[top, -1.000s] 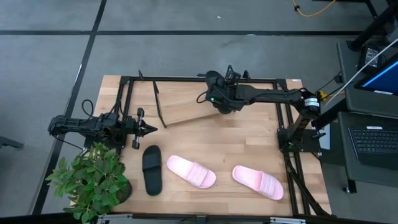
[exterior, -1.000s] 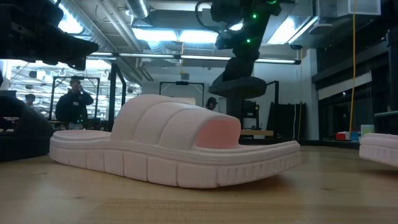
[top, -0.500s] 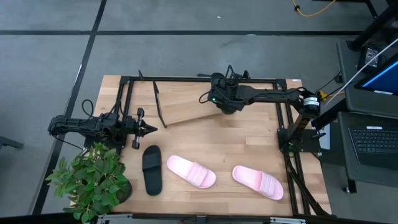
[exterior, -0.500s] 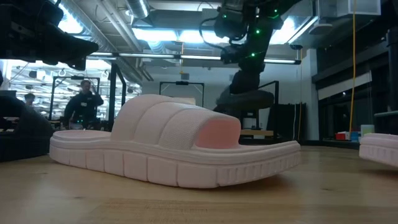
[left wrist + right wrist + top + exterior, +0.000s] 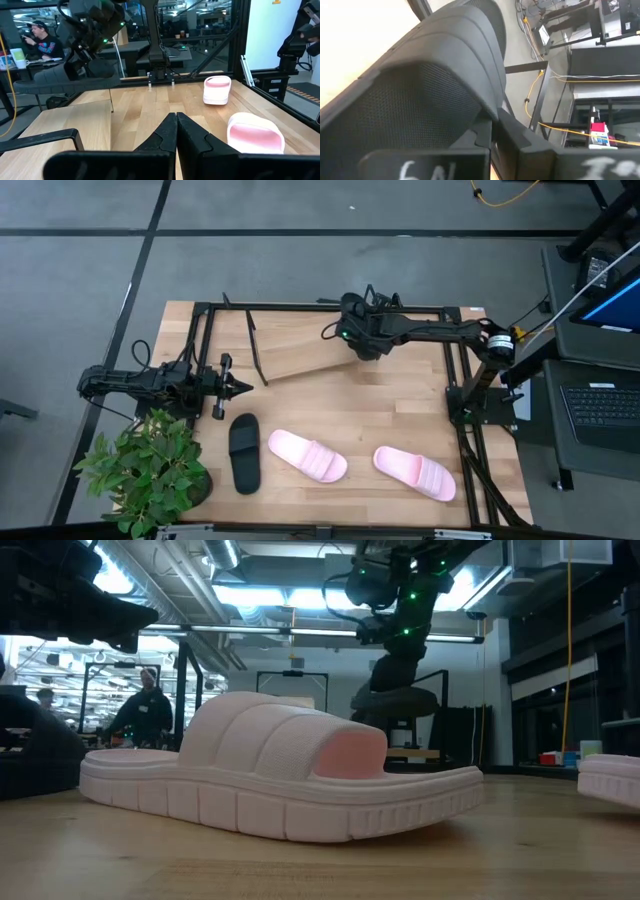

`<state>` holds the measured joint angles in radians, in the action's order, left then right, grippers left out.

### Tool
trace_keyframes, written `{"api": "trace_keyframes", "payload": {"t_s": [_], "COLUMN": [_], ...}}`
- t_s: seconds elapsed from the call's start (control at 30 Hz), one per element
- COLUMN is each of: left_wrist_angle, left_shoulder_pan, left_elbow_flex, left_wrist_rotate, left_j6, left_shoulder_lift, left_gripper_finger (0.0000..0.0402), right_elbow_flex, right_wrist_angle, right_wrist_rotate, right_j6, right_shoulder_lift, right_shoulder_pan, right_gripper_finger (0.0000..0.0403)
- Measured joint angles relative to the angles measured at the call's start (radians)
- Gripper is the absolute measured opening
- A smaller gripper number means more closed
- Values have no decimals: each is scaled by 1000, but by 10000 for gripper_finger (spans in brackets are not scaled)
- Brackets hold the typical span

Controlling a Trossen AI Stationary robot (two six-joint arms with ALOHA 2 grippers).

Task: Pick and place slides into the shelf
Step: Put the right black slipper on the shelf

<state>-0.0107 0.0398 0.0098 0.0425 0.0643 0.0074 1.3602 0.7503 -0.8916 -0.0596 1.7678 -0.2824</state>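
Note:
My right gripper [image 5: 353, 337] hangs over the right end of the shelf [image 5: 300, 352], a slanted light-wood board inside the black frame, and is shut on a black slide [image 5: 397, 700]. That slide's wide ribbed strap fills about the left half of the right wrist view. A second black slide [image 5: 244, 452] and two pink slides [image 5: 307, 456] [image 5: 414, 472] lie sole-down on the table's near half. My left gripper [image 5: 236, 388] waits shut above the table's left side, touching nothing. My right gripper [image 5: 492, 135] comes at the black slide from above. Its fingers meet at the edge of the strap [image 5: 470, 107], and the strap hides how far they reach. The slide hangs lifted clear over the shelf board, about level in the low view.
A black metal frame [image 5: 205, 330] runs around the table's far half and right side, with the shelf inside it. A potted plant [image 5: 150, 470] stands at the near left corner. People [image 5: 145, 715] move in the room beyond the table.
My right gripper has come down a little toward the shelf board and turned at the wrist. The black slide it carries has sunk with it and now sits more level. A person in the room behind has walked toward the right.

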Motion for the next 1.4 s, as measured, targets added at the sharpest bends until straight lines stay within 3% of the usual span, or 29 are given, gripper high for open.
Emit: {"api": "trace_keyframes", "payload": {"t_s": [0.43,1.4], "left_wrist_angle": [0,0], "left_shoulder_pan": [0,0], "left_elbow_flex": [0,0], "left_wrist_rotate": [0,-1], "left_j6": [0,0], "left_shoulder_lift": [0,0], "left_gripper_finger": [0,0], "right_elbow_flex": [0,0], "right_wrist_angle": [-52,-38], "right_wrist_rotate": [1,4], "right_j6": [-101,-102], "right_shoulder_lift": [71,97], "right_shoulder_pan": [-9,-42], "right_gripper_finger": [12,12]}}
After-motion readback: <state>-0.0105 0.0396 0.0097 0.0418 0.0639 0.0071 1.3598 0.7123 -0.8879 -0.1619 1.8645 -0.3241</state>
